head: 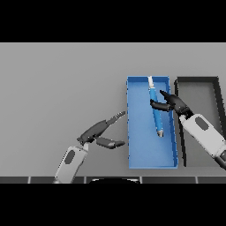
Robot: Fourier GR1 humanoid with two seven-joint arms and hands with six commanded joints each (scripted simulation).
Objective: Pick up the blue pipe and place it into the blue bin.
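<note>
Blue pipe (155, 109) over bin (140, 150) (right hand (172, 103) holding).

Bench (57, 79): plain grey, matte, fills nearly the whole view. Lighting flat and even, no hard shadows on the surface. A dark strip runs along the near edge, split into segments by thin light lines. No walls or windows show.

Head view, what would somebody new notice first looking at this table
The blue bin right of centre stands out first, with the blue pipe lying lengthwise inside it. The right hand sits at the pipe's right side, fingers reaching to it. A dark bin stands just right of the blue one, and the left hand rests open to its left.
</note>
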